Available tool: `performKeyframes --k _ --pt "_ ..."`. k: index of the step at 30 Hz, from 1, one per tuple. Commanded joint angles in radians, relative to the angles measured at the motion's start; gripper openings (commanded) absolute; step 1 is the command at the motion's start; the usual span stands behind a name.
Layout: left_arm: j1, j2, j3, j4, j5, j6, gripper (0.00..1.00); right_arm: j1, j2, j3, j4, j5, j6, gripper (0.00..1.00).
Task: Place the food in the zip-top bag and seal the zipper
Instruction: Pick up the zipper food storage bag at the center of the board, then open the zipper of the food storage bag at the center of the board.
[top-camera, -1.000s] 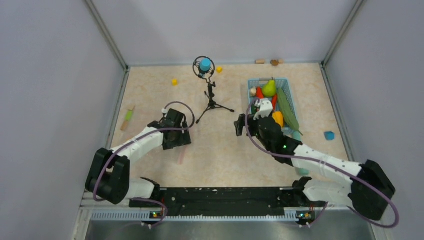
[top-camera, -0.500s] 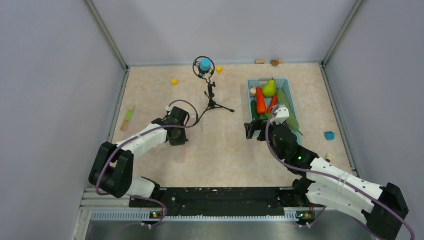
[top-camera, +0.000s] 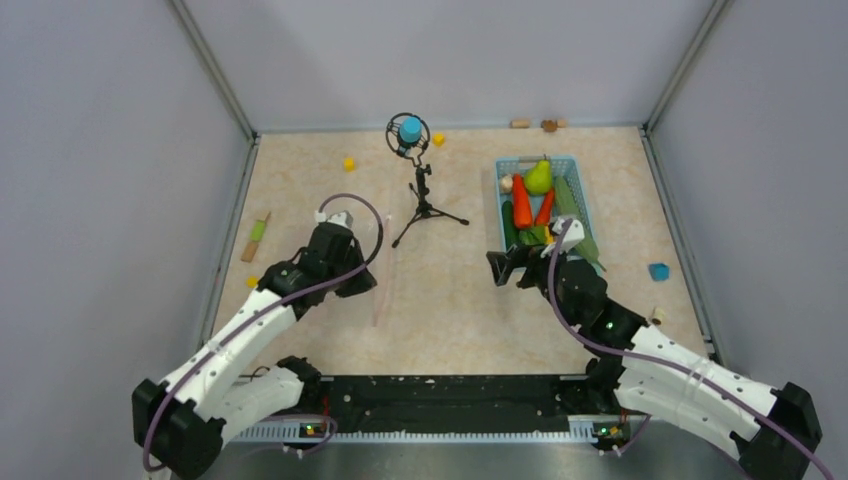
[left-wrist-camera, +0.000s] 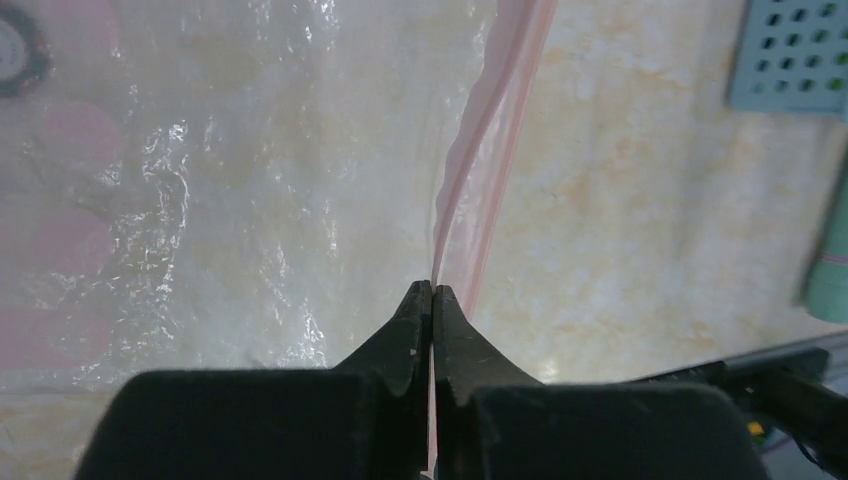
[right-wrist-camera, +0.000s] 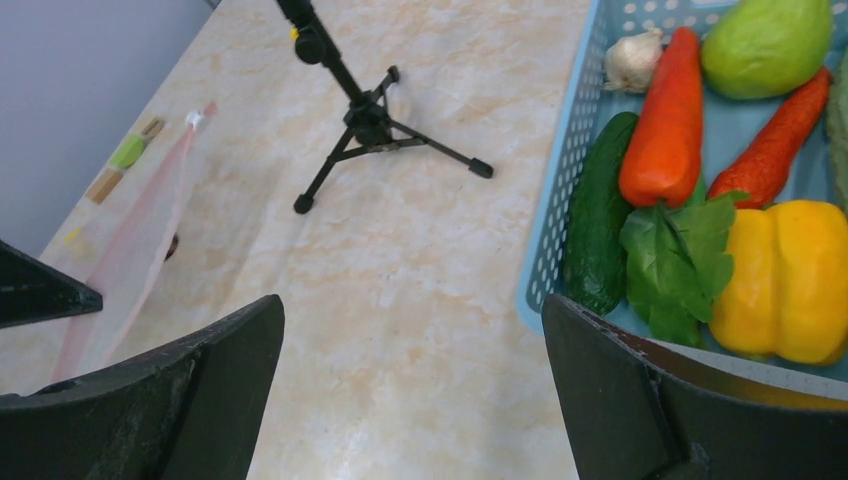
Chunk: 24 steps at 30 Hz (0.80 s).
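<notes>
Firmly clenched on the thin pale pink zipper strip (left-wrist-camera: 495, 120) at the mouth edge of the large clear, floppy plastic bag (left-wrist-camera: 220, 200): left gripper (left-wrist-camera: 432, 290), fingertips pressed together with only the strip between them. From the left wrist, strip running off toward 12 o'clock, crinkled clear film spread at its 9 o'clock side over the beige marbled tabletop (left-wrist-camera: 640, 230). Overhead, bag with its zipper edge held up off the table at about 8 o'clock of the table.

Released and spread wide: right gripper (right-wrist-camera: 410, 400), poised over bare tabletop just off the 7 o'clock corner of the light blue perforated plastic basket (right-wrist-camera: 568, 180). Basket itself at about 2 o'clock of the table, well apart from the bag.

All inside that basket: round green pear (right-wrist-camera: 765, 45) at 12 o'clock, small beige garlic bulb (right-wrist-camera: 633, 62) at 11 o'clock, orange carrot (right-wrist-camera: 665, 120) beside a slim red pepper (right-wrist-camera: 775, 150), long dark green cucumber (right-wrist-camera: 598, 225) along the 9 o'clock wall, blocky yellow pepper (right-wrist-camera: 790, 280) at 5 o'clock, touching a flat green leaf (right-wrist-camera: 675, 255).

Between bag and basket, toward 12 o'clock: black tripod microphone stand (right-wrist-camera: 368, 120), upright.
</notes>
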Motion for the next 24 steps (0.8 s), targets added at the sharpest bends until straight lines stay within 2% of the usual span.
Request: performKeyframes --k 1,7,10,12,17,21,24 --pt "-0.016 -0.167 0.02 -0.094 0.123 -0.074 0.0 0.006 -0.06 -0.014 0.08 -0.135 0.012 0.99" --pt "-0.038 -0.237 0.018 -0.085 0.227 -0.097 0.0 0.006 -0.067 -0.052 0.198 -0.347 0.031 0.97" --pt "-0.074 -0.217 -0.044 0.068 0.279 -0.119 0.0 0.008 0.011 -0.025 0.21 -0.472 0.07 0.94" --pt "-0.102 -0.197 -0.083 0.162 0.292 -0.135 0.0 0.032 0.092 0.001 0.22 -0.494 0.097 0.93" --pt "-0.21 -0.127 -0.077 0.258 0.259 -0.128 0.0 0.19 0.325 0.109 0.197 -0.387 0.089 0.93" --pt "-0.275 -0.123 -0.059 0.247 0.182 -0.12 0.0 0.208 0.422 0.154 0.191 -0.23 0.207 0.89" --pt "-0.296 -0.116 -0.066 0.258 0.159 -0.126 0.0 0.208 0.437 0.129 0.255 -0.16 0.277 0.89"
